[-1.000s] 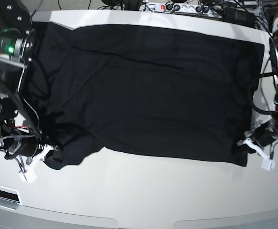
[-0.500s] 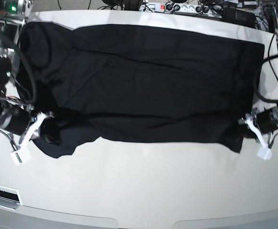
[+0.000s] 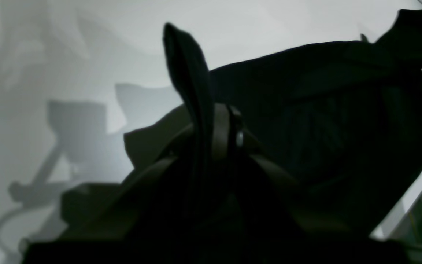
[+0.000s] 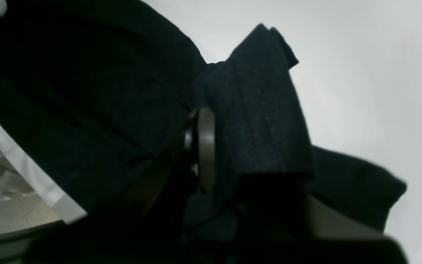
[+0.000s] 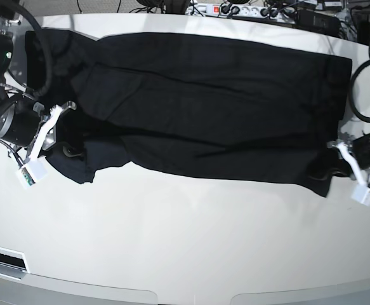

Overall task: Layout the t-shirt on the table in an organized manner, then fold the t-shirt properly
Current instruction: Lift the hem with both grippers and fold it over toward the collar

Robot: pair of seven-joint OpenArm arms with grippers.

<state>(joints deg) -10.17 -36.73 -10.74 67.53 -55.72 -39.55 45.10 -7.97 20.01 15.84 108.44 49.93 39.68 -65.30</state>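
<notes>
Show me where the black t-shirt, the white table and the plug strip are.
t-shirt (image 5: 216, 108), base view, middle of the spread cloth.
table (image 5: 191, 241), base view, bare top nearer the camera.
plug strip (image 5: 226, 9), base view, its white body.

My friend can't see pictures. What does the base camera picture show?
A black t-shirt lies spread across a white table, and two robot grippers pinch its near edge. The right gripper is on the picture's left, the left gripper on its right. Cables lie along the far edge.

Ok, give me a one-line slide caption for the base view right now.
Both arms pinch the near edge of the black t-shirt, spread wide across the white table, left gripper and right gripper shut on fabric.
</notes>
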